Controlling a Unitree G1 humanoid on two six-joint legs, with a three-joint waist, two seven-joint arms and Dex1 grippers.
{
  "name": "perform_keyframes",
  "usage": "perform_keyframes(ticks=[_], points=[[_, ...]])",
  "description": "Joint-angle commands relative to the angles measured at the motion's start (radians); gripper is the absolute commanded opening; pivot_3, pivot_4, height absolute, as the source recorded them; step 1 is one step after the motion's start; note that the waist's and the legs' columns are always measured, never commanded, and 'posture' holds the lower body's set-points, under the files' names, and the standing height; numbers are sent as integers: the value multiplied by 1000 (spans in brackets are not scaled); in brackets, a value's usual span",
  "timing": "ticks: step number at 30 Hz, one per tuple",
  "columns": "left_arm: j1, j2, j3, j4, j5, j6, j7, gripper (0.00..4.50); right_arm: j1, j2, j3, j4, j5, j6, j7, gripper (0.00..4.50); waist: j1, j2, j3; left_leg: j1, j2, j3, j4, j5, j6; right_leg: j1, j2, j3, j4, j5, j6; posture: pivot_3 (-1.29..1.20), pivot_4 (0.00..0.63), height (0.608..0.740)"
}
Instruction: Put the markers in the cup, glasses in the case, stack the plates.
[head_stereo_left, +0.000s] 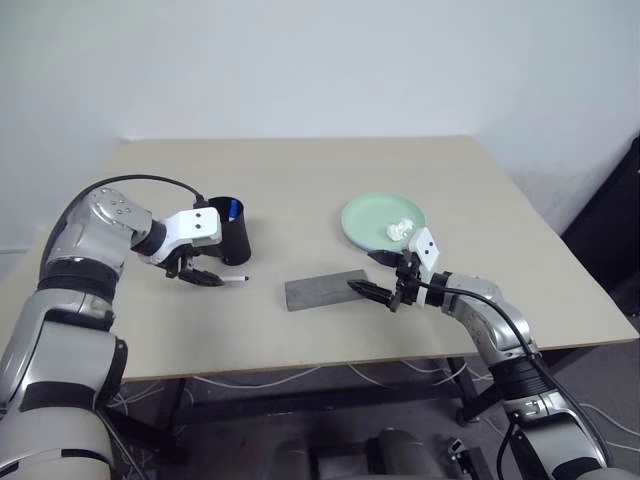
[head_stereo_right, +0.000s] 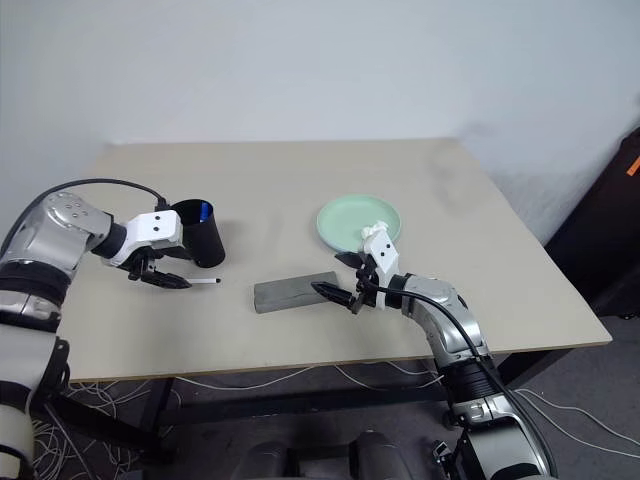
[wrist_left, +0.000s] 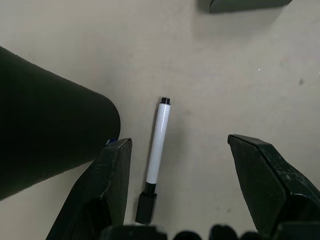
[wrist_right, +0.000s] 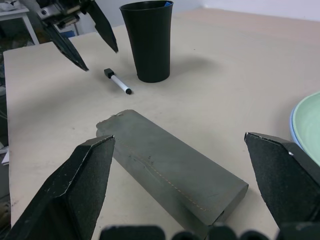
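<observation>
A black-capped marker (wrist_left: 159, 137) lies on the table beside the black cup (head_stereo_left: 234, 238), which holds a blue-capped marker (head_stereo_left: 232, 208). My left gripper (head_stereo_left: 207, 279) points down over the lying marker, open, with one finger on each side of it and not touching it. The grey case (head_stereo_left: 325, 288) lies shut at mid table. My right gripper (head_stereo_left: 365, 272) is open at the case's right end, with nothing held. The mint green plate (head_stereo_left: 370, 215) rests on the light blue plate (wrist_right: 291, 125). The glasses are out of view.
A small white lump of tissue (head_stereo_left: 400, 230) sits on the green plate, close behind my right wrist. The table (head_stereo_left: 300, 170) has bare room at the back and left. Its front edge runs on the near side of both grippers.
</observation>
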Motion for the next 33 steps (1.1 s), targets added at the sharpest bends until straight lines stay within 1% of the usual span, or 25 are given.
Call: perform_keyframes(ticks=[1, 4, 11, 24, 25, 28, 30, 31, 33], points=[[-55, -15, -8, 64, 45, -39, 31, 3216, -11, -4, -23, -31, 5, -13, -6, 4500, -1, 0, 0, 0, 0, 0, 0, 0, 0, 0, 0, 0, 0, 0, 0, 0, 0, 740], [-76, -44, -17, 125, 85, -45, 75, 3216, -9, -9, -27, -33, 5, -12, -10, 4500, -1, 0, 0, 0, 0, 0, 0, 0, 0, 0, 0, 0, 0, 0, 0, 0, 0, 740], [-94, -76, -51, 203, 173, -61, 138, 3216, 0, -15, -28, -45, 8, -6, -15, 4500, -1, 0, 0, 0, 0, 0, 0, 0, 0, 0, 0, 0, 0, 0, 0, 0, 0, 740], [-75, -89, -50, 249, 219, -56, 149, 3216, 4, -16, -27, -53, 7, -3, -23, 4500, -1, -1, 0, 0, 0, 0, 0, 0, 0, 0, 0, 0, 1, 0, 0, 0, 0, 740], [-75, -89, -49, 250, 220, -56, 147, 2846, 4, -15, -27, -54, 7, -3, -24, 4500, -1, -1, 0, 0, 0, 0, 0, 0, 0, 0, 0, 0, 1, 0, 0, 0, 0, 740], [-75, -91, -45, 252, 222, -57, 142, 1993, 3, -16, -28, -50, 7, -4, -24, 4500, -2, -1, 0, 1, 0, 0, 0, 0, 0, 0, 0, 0, 1, 0, 0, 0, 0, 740], [-75, -90, -42, 252, 222, -62, 135, 1258, 4, -16, -27, -51, 7, -3, -25, 4500, -2, -1, 0, 1, 0, 0, 0, 0, 0, 0, 0, 0, 1, 0, 0, 0, 0, 740], [-76, -89, -41, 251, 222, -64, 134, 987, 5, -17, -27, -53, 7, -2, -25, 4500, -2, -1, 0, 1, 0, 0, 0, 0, 0, 0, 0, 0, 1, 0, 0, 0, 0, 740], [-77, -89, -41, 252, 224, -67, 141, 310, 5, -17, -26, -53, 8, -1, -25, 4500, -2, -1, 0, 0, 0, 0, 0, 0, 0, 0, 0, 0, 1, 0, 0, 0, 0, 740]])
